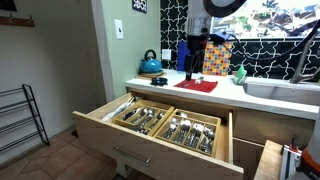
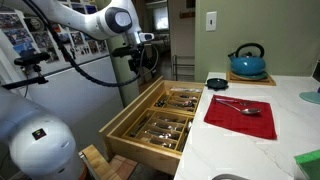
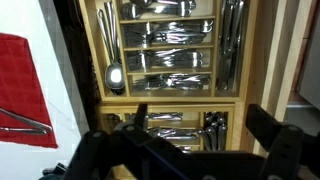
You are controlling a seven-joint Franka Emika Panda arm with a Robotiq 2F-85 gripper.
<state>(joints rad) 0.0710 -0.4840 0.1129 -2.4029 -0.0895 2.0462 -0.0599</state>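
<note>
My gripper is open and empty, and its two black fingers frame the bottom of the wrist view. It hangs above an open wooden drawer, which shows in both exterior views. The drawer holds two wooden cutlery trays filled with several knives, forks and spoons. In both exterior views the gripper sits well above the cutlery and touches nothing.
A red cloth lies on the white counter with a spoon on it. A blue kettle and a small dark bowl stand behind. A sink is beside it.
</note>
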